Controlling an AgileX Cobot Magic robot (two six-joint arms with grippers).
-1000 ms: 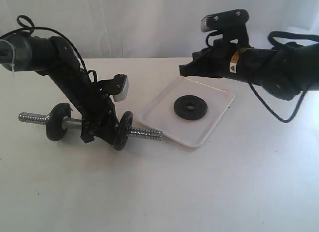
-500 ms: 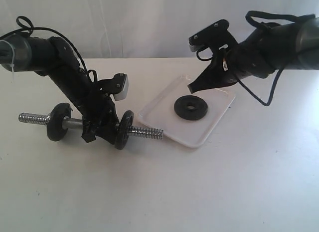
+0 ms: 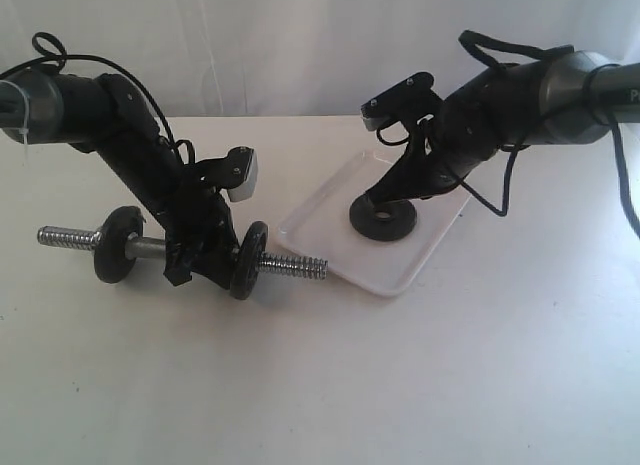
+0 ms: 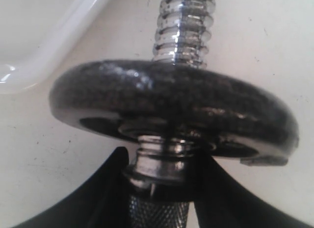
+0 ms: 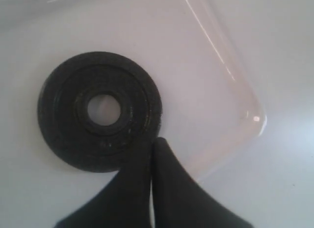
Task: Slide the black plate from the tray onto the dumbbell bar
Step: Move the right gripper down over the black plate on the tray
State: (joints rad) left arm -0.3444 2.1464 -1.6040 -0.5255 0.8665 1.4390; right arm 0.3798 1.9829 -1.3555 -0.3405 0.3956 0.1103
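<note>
At the right gripper point(image 5: 151, 142): closed tight, tips pressed together, nothing held. Poised at the rim of the black plate point(image 5: 64, 110), overlapping its edge in the wrist view; touching or how far above, hard to say. Just ahead of the tips, flat on the tray point(image 5: 230, 73), hole clear, well inside the raised rim. Looks like the approach to the pick-up, nothing lifted yet. Next, probably: opening up to straddle the rim, or nudging with closed tips to tilt the disc, then pinching an edge firmly enough for what is likely a heavy, slick piece. Risk of skidding it across the glossy tray.

At the left gripper point(image 4: 159, 162): partly open but clamped on the knurled middle of the dumbbell bar point(image 4: 182, 27), jaws either side. Right against the jaws, a black disc point(image 4: 171, 98) already threaded on; beyond it, bare coarse thread pointing toward the tray corner. Farther out, white counter point(image 3: 400, 405). After the grasp: carrying the plate over, lining its hole with that free threaded end.
</note>
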